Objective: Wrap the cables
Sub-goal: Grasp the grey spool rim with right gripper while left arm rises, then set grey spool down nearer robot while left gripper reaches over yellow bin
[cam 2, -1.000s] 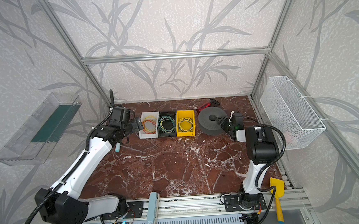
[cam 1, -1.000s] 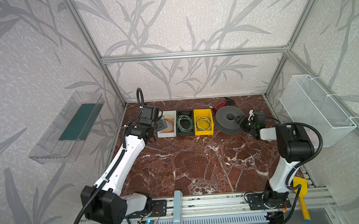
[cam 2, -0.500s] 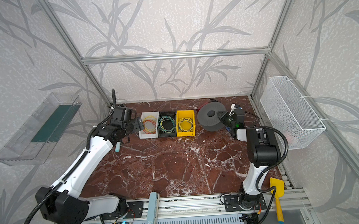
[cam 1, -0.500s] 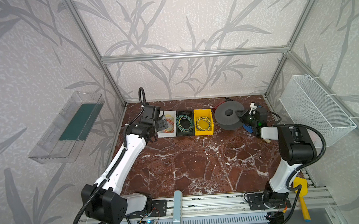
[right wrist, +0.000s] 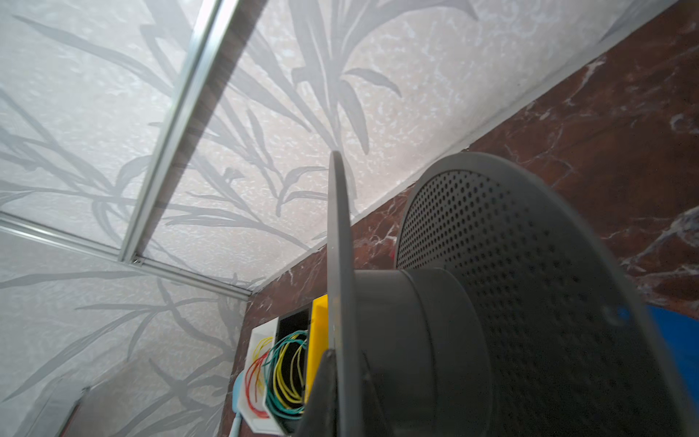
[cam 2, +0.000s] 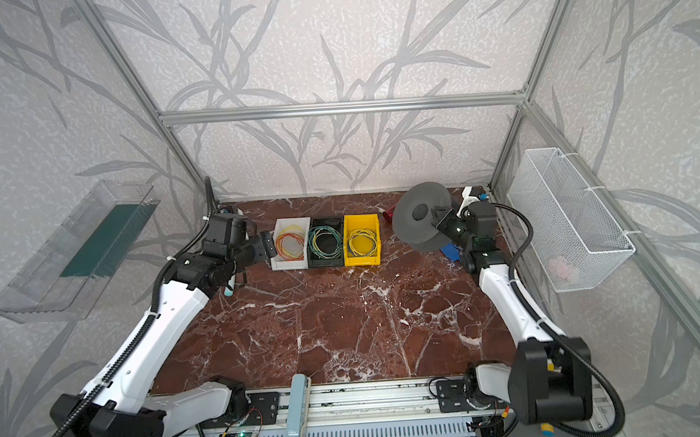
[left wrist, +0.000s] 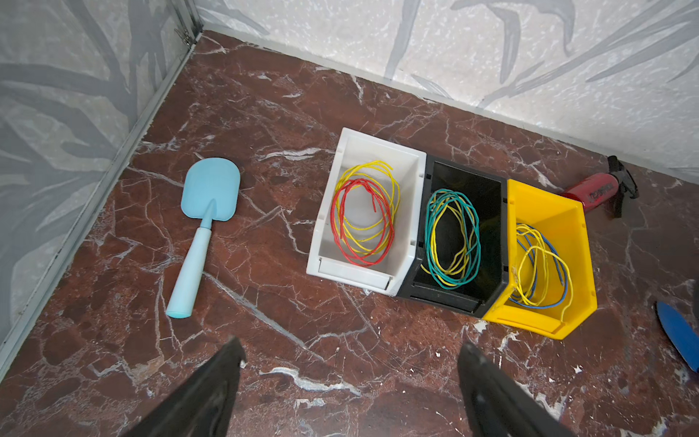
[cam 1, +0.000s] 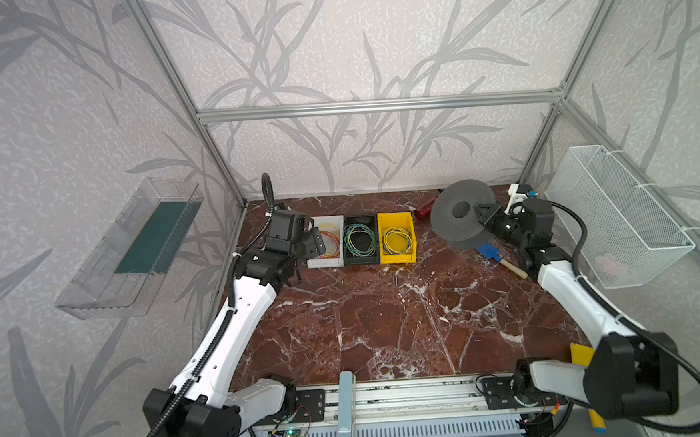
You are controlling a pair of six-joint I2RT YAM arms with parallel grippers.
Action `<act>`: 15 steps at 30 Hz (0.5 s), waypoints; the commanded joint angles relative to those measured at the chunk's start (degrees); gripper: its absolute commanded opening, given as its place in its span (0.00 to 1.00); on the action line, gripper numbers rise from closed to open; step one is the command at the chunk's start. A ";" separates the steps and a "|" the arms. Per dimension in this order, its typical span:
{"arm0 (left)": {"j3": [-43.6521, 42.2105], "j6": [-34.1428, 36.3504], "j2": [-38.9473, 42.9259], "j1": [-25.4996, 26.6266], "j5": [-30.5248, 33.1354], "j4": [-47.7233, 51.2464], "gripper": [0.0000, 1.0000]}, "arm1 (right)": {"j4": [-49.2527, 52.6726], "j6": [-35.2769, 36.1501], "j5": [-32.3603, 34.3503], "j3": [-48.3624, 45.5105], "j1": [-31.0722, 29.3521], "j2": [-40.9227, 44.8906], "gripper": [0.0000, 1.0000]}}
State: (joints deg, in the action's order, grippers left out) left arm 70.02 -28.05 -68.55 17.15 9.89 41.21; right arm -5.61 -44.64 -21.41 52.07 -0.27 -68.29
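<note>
A: Marble table [cam 1: 388,329], in a top view: yellow cables [cam 1: 398,240] coiled in three bins [cam 1: 396,217]; left gripper [cam 1: 314,243] beside them.
B: Left wrist?
A: Jaws wide apart, empty.
B: Right wrist?
A: Right gripper [right wrist: 342,374] clamped on reel [right wrist: 529,302] rim, seemingly shallowly; tilted reel could slip free.

Overhead stereo pair — close wrist views, bins [left wrist: 351,270] shared
</note>
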 commanded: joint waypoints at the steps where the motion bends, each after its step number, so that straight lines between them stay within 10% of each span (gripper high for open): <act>1: 1.52 0.67 -0.26 0.08 -2.41 1.24 0.90 | 13.59 2.61 -8.05 4.24 -2.07 6.15 0.00; 6: 1.51 1.85 0.60 -0.01 -1.73 2.01 0.90 | 21.30 1.00 -13.68 2.42 -14.75 10.37 0.00; 15: -1.07 1.98 1.23 -0.36 -1.72 2.92 0.90 | -3.23 -13.08 -15.52 -8.60 -33.62 -2.48 0.00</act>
State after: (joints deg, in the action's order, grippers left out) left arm 69.95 -26.55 -68.42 17.06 8.25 41.95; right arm 2.15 -53.71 -34.72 43.81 -32.53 -68.01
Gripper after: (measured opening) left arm 0.903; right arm 0.058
